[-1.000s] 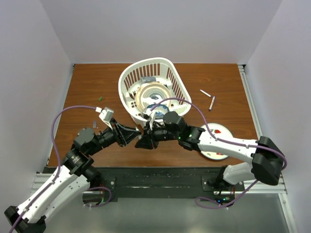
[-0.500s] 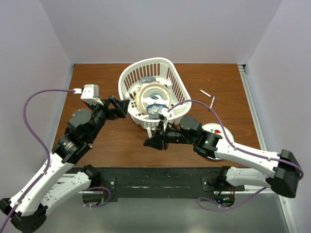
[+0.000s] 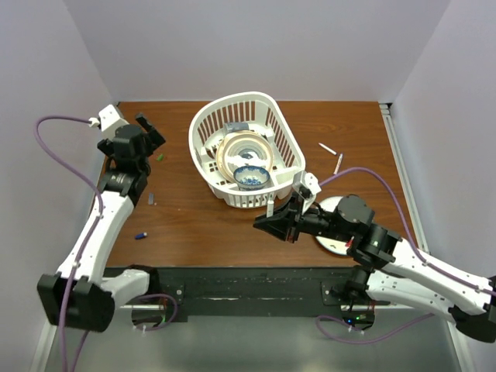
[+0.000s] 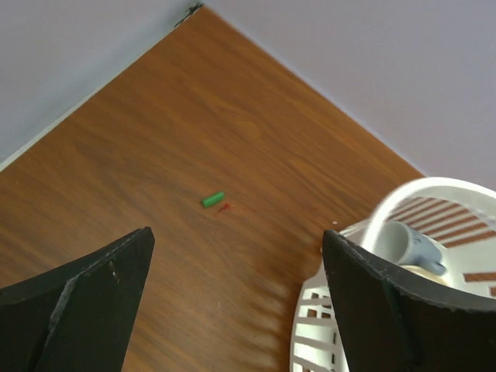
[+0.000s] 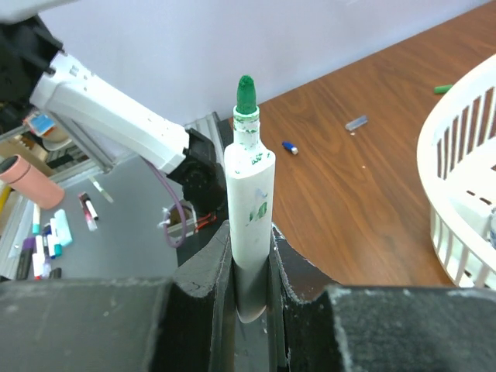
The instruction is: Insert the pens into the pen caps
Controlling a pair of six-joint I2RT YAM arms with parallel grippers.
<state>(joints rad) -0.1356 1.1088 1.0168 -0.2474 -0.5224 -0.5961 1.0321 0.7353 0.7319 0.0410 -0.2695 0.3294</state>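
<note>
I am looking at the left jaws standing wide open with nothing between them, hovering over the far left part of the counter (image 3: 194,232). In the left wrist view the green cap (image 4: 212,199) is lying flat on the wood ahead of them, framed in the gap between the two black fingers (image 4: 85,302), with a tiny red speck (image 4: 225,208) just beside it. The white basket (image 4: 403,194) is sitting off to the right-hand finger's side, and a pale mug (image 4: 415,246) is lying inside it. The right jaws are gripping a pen (image 5: 249,225) by the lower end of its white barrel, pressing on it from both sides. The pen is standing upright out of them with its green tip (image 5: 246,91) bare at the top. Beyond that tip the blue cap (image 5: 289,147) and the greyish cap (image 5: 356,122) are lying on the counter, near each other but apart, well clear of both sets of jaws. From above, the right jaws are hanging just off the near side of the basket, and a white disc (image 3: 341,232) is lying behind them under the right arm. A second pen (image 3: 327,148) and a third pen (image 3: 338,163) are lying on the counter far beyond the right jaws, off the basket's right side, close together but not touching.
</note>
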